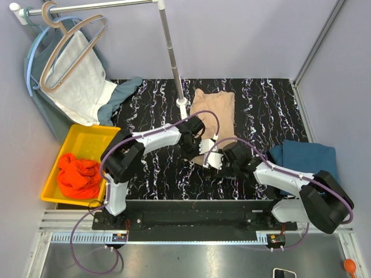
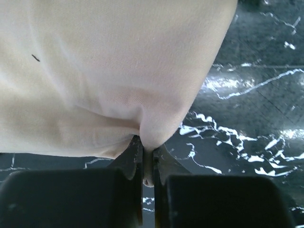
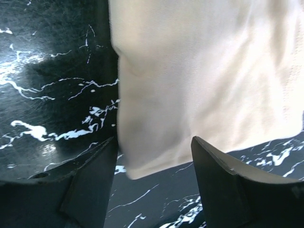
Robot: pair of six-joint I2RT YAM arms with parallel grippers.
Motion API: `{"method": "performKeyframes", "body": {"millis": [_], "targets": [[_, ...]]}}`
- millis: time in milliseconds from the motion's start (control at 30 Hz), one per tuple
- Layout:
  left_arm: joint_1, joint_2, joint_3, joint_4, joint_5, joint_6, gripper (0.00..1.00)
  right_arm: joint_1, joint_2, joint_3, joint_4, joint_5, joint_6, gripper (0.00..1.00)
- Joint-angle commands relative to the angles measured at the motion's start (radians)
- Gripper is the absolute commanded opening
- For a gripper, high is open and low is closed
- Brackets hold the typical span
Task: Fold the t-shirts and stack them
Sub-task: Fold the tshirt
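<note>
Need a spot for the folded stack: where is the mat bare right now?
Widest bare mat is back right, between the beige shirt and the mat's right edge, behind the teal shirt. A smaller patch lies back left, between the pole and the yellow bin. Crowded: centre front, left gripper and right gripper at the beige shirt's near edge.

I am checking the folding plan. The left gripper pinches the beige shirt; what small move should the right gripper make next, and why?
Probably close the right gripper on the beige t-shirt. Its jaws stand open with the shirt's corner between them, and the left gripper is shut on another edge, so both could lift it.
</note>
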Motion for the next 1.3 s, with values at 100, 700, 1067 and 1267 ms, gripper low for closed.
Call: {"method": "performKeyframes", "body": {"millis": [100, 700, 1067, 1267], "targets": [[-0.050, -0.075, -0.030, -0.096, 0.091, 0.040, 0.00, -0.014, 0.090, -0.036, 0.030, 0.092, -0.003, 0.63], [-0.070, -0.137, -0.099, -0.100, 0.079, -0.028, 0.00, -0.011, -0.025, 0.122, -0.289, -0.032, 0.103, 0.00], [-0.116, -0.293, -0.245, -0.071, 0.016, -0.109, 0.00, 0.042, -0.122, 0.280, -0.593, -0.204, 0.236, 0.00], [-0.177, -0.393, -0.334, -0.076, -0.013, -0.123, 0.00, 0.108, -0.180, 0.320, -0.691, -0.235, 0.296, 0.00]]}}
